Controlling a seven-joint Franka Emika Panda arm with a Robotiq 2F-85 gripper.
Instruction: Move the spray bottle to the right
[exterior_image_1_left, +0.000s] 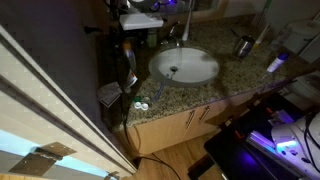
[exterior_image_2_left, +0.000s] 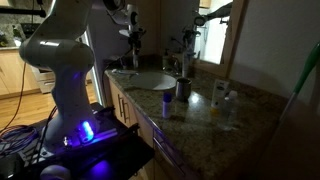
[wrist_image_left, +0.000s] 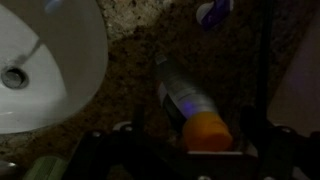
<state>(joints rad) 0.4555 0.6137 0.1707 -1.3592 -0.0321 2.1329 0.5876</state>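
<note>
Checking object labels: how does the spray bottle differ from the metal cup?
The spray bottle is slim and dark with an orange head; the metal cup is short, shiny and open-topped. The spray bottle sits between the fingers of the gripper; the metal cup stands free. The spray bottle and the metal cup lie on opposite sides of the sink. Both are at the same granite counter.
</note>
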